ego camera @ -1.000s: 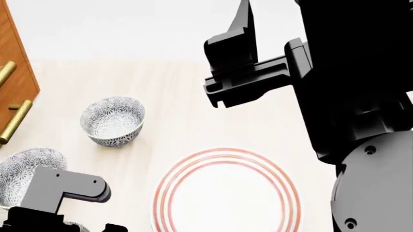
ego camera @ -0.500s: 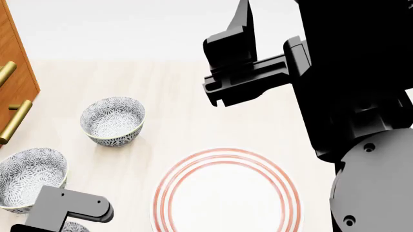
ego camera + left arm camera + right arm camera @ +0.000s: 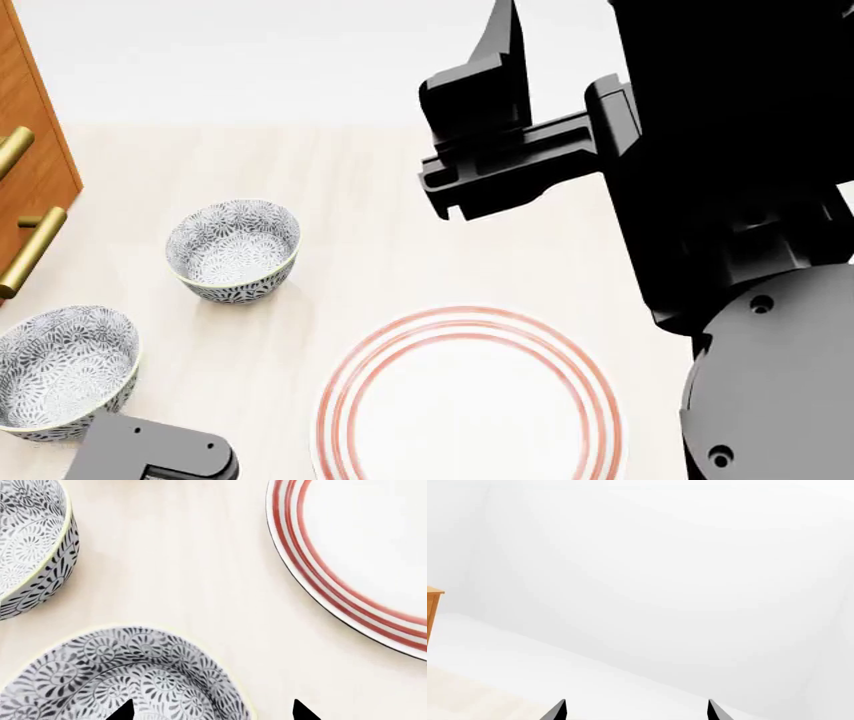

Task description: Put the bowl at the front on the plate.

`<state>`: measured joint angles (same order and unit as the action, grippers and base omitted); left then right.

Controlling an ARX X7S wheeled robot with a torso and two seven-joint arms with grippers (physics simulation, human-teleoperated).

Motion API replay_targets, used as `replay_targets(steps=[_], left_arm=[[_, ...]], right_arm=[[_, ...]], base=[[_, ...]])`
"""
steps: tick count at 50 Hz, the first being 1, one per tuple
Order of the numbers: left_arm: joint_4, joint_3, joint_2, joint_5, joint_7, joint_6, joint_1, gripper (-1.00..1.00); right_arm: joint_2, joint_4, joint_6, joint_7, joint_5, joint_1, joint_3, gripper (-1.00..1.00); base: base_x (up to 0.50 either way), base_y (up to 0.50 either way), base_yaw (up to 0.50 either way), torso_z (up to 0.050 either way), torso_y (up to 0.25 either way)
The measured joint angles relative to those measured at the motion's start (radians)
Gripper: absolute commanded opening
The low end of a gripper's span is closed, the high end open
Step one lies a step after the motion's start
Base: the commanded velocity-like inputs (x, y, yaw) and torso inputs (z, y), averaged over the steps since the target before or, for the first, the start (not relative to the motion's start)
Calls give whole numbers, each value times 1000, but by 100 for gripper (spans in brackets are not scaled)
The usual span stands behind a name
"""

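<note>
The bowl [image 3: 133, 677] at the front, white with a dense grey floral pattern, fills the near part of the left wrist view. In the head view my left arm [image 3: 154, 455] hides it. My left gripper [image 3: 213, 712] is open just above it, one fingertip [image 3: 123, 711] over the inside and the other outside the rim. The plate [image 3: 467, 400], white with red rings, lies to the bowl's right and shows as plate [image 3: 347, 555] in the left wrist view. My right gripper [image 3: 635, 711] is open and empty, raised high at right gripper [image 3: 487, 110] in the head view.
Two look-alike bowls stand to the left: a middle bowl [image 3: 64, 368], seen as middle bowl [image 3: 30, 545] by the left wrist, and a far bowl [image 3: 234, 248]. A wooden cabinet [image 3: 30, 150] with brass handles [image 3: 34, 250] borders the left side of the table [image 3: 387, 200].
My left arm has drawn back toward the bottom edge of the head view, uncovering the middle bowl. The right arm, bowls and plate have not moved.
</note>
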<state>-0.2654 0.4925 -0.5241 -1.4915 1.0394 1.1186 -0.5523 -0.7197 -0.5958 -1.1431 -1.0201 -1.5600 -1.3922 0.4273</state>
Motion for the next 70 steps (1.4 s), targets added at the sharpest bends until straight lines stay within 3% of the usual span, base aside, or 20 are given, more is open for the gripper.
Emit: replay_targets(steps=[17, 18, 70], left_arm=[[28, 15, 2, -1, 1, -4, 13, 100], [28, 17, 2, 2, -3, -4, 14, -100], [-139, 108, -63, 270, -171, -106, 15, -100]], right_arm=[[-5, -6, 7, -1, 1, 3, 4, 100], [-5, -6, 7, -1, 1, 3, 4, 100], [-16, -24, 35, 20, 20, 14, 19, 100]], base=[[0, 0, 0, 0, 0], [0, 0, 0, 0, 0], [0, 0, 0, 0, 0]])
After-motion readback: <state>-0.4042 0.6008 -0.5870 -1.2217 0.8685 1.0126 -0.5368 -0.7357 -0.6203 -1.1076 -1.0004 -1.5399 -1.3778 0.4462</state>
